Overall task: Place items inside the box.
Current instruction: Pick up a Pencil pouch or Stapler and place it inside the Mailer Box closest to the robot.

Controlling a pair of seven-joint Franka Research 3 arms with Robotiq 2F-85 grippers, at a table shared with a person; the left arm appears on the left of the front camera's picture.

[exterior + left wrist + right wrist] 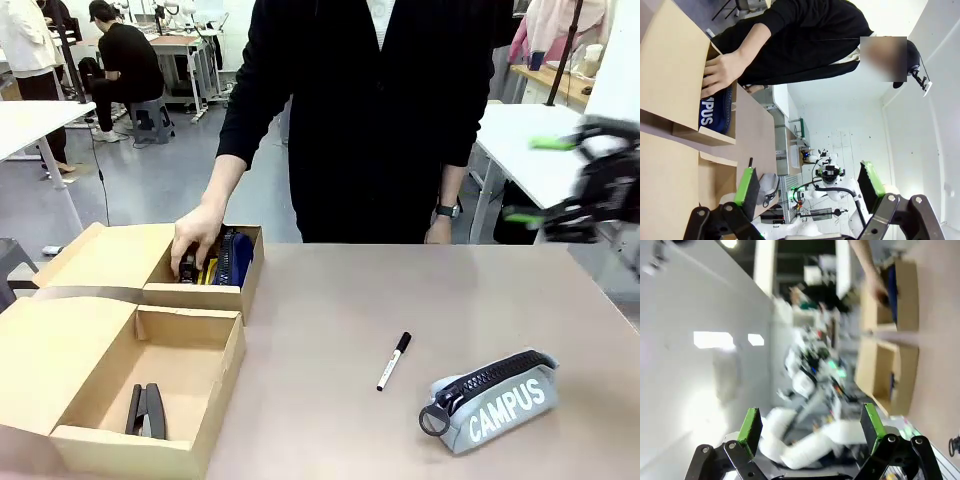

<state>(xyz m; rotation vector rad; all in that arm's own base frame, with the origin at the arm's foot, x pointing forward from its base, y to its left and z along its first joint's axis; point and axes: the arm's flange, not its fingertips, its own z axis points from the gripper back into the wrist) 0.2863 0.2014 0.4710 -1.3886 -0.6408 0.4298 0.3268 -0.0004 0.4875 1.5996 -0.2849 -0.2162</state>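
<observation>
The cardboard box (190, 297) stands at the table's left. Its near compartment holds the black stapler (146, 410). In the far compartment lie the navy case (237, 258) and a yellow-handled tool (210, 271), with the person's hand (195, 238) reaching in. The marker (394, 361) lies mid-table and the grey CAMPUS case (490, 400) lies near right. My right gripper (545, 180) hovers, blurred, high at the right edge, open and empty. The left gripper (809, 187) is open and empty, looking over the box (670, 75), the navy case (715, 112) and the hand (720, 75). The right gripper (811, 424) sees the box (905, 285) far off.
The person stands at the far edge behind the brown table (400, 290), the other arm hanging down. The box's flaps (60, 330) spread out to the left. White tables and seated people show in the background.
</observation>
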